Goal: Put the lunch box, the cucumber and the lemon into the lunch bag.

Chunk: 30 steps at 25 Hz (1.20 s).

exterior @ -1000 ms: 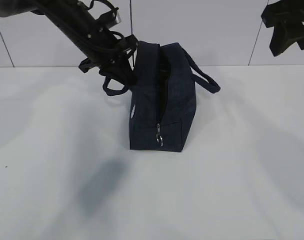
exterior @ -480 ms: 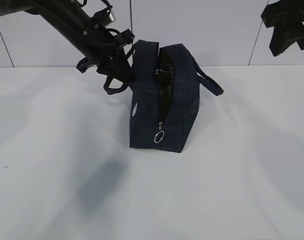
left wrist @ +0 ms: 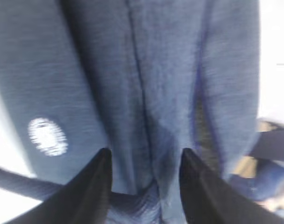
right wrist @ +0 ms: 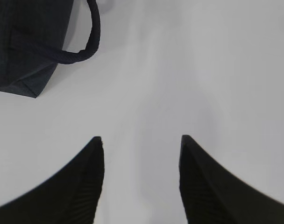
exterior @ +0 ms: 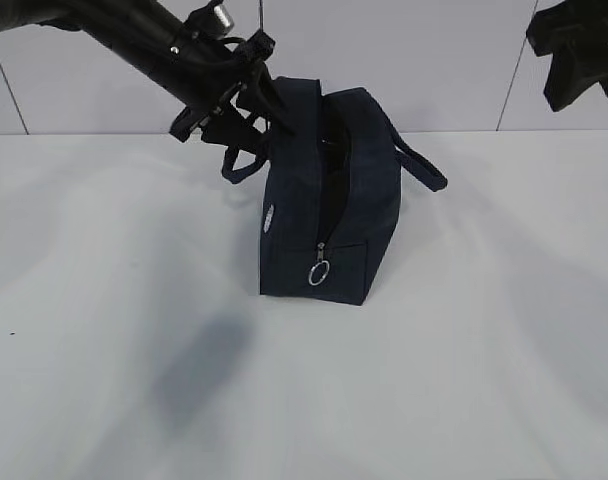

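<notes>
The dark navy lunch bag (exterior: 324, 200) stands on the white table, its top zipper partly open and the ring pull (exterior: 319, 272) hanging at the near end. My left gripper (exterior: 256, 110) is at the bag's upper left side, by the left handle (exterior: 239, 165). In the left wrist view its jaws (left wrist: 145, 151) stand apart, with bag fabric (left wrist: 146, 70) and a strap between them. My right gripper (exterior: 574, 70) is open and empty, high at the right, over bare table (right wrist: 141, 138). The lunch box, cucumber and lemon are out of view.
The bag's right handle (exterior: 424, 165) droops to the table and also shows in the right wrist view (right wrist: 88, 42). A white oval label (left wrist: 47, 136) is on the bag's side. A tiled wall (exterior: 434, 60) stands behind the white table (exterior: 134, 300).
My left gripper has moved up against the bag's top. The left handle still hangs in about the same place, and the bag's opening has narrowed. The right gripper has not moved.
</notes>
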### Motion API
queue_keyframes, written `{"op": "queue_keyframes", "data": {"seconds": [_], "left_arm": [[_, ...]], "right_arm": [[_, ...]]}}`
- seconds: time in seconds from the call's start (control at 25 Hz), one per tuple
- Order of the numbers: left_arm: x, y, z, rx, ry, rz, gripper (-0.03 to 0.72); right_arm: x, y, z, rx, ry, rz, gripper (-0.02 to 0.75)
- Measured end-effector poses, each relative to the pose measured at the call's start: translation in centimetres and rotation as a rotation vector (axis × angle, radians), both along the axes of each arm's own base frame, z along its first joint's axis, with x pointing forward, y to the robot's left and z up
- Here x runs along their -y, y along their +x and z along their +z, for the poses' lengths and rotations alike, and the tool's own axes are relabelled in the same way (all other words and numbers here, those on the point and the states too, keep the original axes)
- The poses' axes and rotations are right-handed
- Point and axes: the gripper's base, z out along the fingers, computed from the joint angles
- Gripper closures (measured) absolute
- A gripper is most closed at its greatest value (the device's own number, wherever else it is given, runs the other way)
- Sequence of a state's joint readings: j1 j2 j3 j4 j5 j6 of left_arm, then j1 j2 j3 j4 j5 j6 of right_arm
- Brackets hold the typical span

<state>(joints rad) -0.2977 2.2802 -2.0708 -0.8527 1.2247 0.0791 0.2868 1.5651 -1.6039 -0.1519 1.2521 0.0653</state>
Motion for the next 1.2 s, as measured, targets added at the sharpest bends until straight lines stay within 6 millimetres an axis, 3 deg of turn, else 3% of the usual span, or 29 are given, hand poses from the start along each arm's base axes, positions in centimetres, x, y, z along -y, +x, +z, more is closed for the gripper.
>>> {"op": "queue_keyframes", "data": {"seconds": [0.2,0.4,0.76,1.0,1.2], "left_arm": [[-1.0,0.5,0.3,-0.008,-0.034,0.030,0.330],[-3.2,0.5,2.1,0.061,0.033,0.056,0.330],[-5.9,-1.9,9.2,0.259,0.146,0.076,0.390],[-7.3,-4.2,13.4,0.389,0.239,0.087,0.400],[-7.2,-6.5,16.4,0.487,0.304,0.075,0.401]], "right_arm": [[0.0,0.0,0.0,0.001,-0.004,-0.001,0.348],[0.0,0.0,0.0,0.001,-0.003,0.000,0.348],[-0.6,-0.9,-0.3,0.015,0.102,0.016,0.348],[0.0,-3.9,-0.8,0.175,0.179,0.036,0.349],[0.2,-5.7,-2.1,0.324,0.224,0.096,0.348]]}}
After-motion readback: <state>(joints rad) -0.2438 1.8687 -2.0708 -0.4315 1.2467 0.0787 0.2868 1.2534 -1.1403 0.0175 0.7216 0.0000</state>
